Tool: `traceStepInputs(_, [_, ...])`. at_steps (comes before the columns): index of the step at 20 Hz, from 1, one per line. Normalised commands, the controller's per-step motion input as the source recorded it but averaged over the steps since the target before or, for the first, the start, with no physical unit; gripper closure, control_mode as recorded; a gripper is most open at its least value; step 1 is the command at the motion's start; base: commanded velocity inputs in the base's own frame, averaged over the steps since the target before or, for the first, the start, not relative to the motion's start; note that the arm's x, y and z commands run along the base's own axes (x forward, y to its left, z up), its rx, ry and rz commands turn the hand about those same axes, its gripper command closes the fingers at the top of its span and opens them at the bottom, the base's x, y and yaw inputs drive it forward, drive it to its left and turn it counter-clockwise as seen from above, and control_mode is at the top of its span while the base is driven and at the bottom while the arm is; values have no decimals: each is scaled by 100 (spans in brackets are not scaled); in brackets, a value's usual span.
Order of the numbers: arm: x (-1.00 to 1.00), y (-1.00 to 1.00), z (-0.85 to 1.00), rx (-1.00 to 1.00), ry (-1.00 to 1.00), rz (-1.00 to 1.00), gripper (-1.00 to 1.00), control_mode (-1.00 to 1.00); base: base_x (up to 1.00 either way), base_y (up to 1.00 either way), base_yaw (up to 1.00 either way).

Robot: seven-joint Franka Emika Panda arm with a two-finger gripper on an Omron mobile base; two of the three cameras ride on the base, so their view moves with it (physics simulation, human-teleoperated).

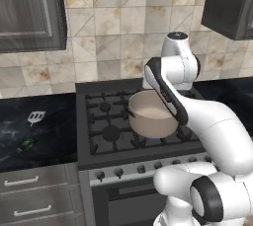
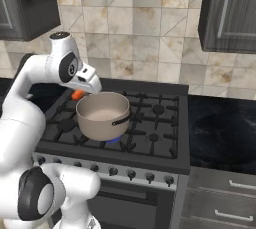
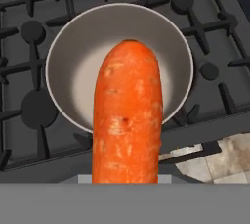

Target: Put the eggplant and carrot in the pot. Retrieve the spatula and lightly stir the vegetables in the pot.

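Nearby, the spatula (image 1: 35,117) and eggplant (image 1: 26,144) lie on the counter (image 1: 49,121).

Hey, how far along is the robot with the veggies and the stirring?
Nothing looks finished yet: the pot on the stove looks empty inside. In hand: the carrot is held in the gripper, hanging above the pot. Left to do: drop it in, fetch the eggplant from the dark counter left of the stove, then pick up the spatula lying there and stir.

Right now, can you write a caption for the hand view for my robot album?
A big orange carrot held above the pale, empty pot on the black stove.
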Motion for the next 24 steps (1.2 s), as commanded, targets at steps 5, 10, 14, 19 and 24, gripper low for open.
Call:
traceStepInputs(5, [18,-5,-37,5,11,0,100,-100,0,0,0])
traceStepInputs(10, [23,0,-30,0,3,0,100,-100,0,0,0])
traceStepInputs(14, [25,-6,-30,-1,1,0,100,-100,0,0,0])
traceStepInputs(19, [11,-1,-36,0,10,0,100,-100,0,0,0])
traceStepInputs(24, [3,0,-34,0,8,0,100,-100,0,0,0])
